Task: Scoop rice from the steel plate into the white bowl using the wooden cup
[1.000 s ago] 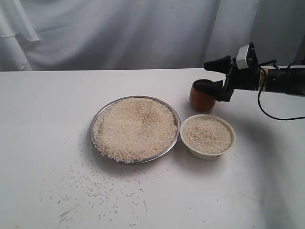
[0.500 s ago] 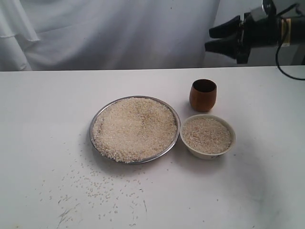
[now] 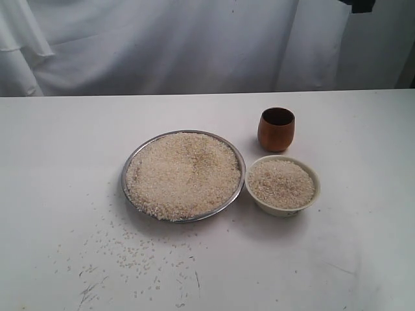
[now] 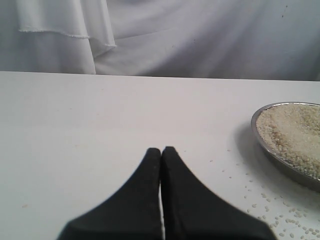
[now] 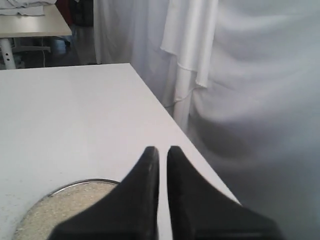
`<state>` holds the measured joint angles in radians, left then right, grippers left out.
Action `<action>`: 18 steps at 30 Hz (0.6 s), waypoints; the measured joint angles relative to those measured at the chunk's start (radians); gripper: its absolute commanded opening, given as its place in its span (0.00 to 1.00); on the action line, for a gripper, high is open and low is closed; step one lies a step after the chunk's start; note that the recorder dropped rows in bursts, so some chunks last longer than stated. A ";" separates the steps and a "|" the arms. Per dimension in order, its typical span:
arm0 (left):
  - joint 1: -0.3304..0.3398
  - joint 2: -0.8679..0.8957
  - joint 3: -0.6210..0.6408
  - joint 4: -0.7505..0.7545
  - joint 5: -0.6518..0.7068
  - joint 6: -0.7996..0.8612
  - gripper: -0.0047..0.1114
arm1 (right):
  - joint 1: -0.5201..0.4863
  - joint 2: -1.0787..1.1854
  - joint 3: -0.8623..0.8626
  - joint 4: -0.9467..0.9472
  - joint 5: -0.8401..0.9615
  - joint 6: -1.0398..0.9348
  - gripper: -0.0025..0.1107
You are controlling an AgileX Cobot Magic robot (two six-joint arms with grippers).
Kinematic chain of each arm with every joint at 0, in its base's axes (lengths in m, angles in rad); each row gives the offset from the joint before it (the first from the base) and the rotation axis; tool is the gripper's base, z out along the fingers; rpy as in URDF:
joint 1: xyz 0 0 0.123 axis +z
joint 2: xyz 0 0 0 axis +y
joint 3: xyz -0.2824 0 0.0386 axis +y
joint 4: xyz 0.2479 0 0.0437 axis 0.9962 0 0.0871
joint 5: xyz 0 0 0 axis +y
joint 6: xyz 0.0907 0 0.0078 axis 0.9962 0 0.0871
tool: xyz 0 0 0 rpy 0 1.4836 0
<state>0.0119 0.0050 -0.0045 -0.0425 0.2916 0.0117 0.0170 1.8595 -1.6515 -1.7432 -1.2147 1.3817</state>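
The steel plate [image 3: 130,170], heaped with rice [image 3: 183,173], sits mid-table. Touching its right side is the white bowl [image 3: 312,201], also full of rice. The wooden cup [image 3: 276,131] stands upright and free just behind the bowl, its inside dark. Only a dark scrap of my right arm [image 3: 358,5] shows at the top right, high above the table. In the right wrist view the right gripper [image 5: 160,149] is almost shut, holding nothing, with the plate [image 5: 85,182] below it. My left gripper [image 4: 161,149] is shut and empty, well above the table left of the plate [image 4: 256,125].
Loose rice grains [image 3: 133,254] lie scattered over the table in front of the plate. A white curtain [image 3: 162,45] hangs behind the table's far edge. Another table [image 5: 30,22] shows in the distance in the right wrist view.
My right gripper let go of the wooden cup, rose up and away to the top right, nearly out of the exterior view, and its fingers closed. The cup stays standing behind the bowl.
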 measured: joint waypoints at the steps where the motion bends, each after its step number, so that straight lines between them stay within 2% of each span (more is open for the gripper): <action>1: 0.000 0.000 0.000 0.000 0.000 0.000 0.04 | -0.005 -0.033 0.043 0.000 -0.002 0.007 0.02; 5: 0.000 0.000 0.000 0.000 0.000 0.000 0.04 | -0.030 -0.194 0.282 -0.008 0.015 0.059 0.02; 7: 0.000 0.000 0.000 0.000 0.000 0.000 0.04 | -0.025 -0.304 0.364 -0.015 0.116 0.126 0.02; 12: 0.000 0.000 0.000 0.000 0.000 0.000 0.04 | -0.019 -0.555 0.422 -0.013 0.269 0.415 0.02; 15: 0.000 0.000 0.000 0.000 0.000 0.000 0.04 | -0.017 -0.648 0.423 -0.013 0.310 0.455 0.02; 18: 0.000 0.000 0.000 0.000 0.000 0.000 0.04 | -0.017 -0.711 0.423 -0.011 0.379 0.581 0.02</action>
<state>0.0119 0.0050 -0.0045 -0.0425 0.2916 0.0117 0.0000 1.1483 -1.2284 -1.7546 -0.8358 1.9628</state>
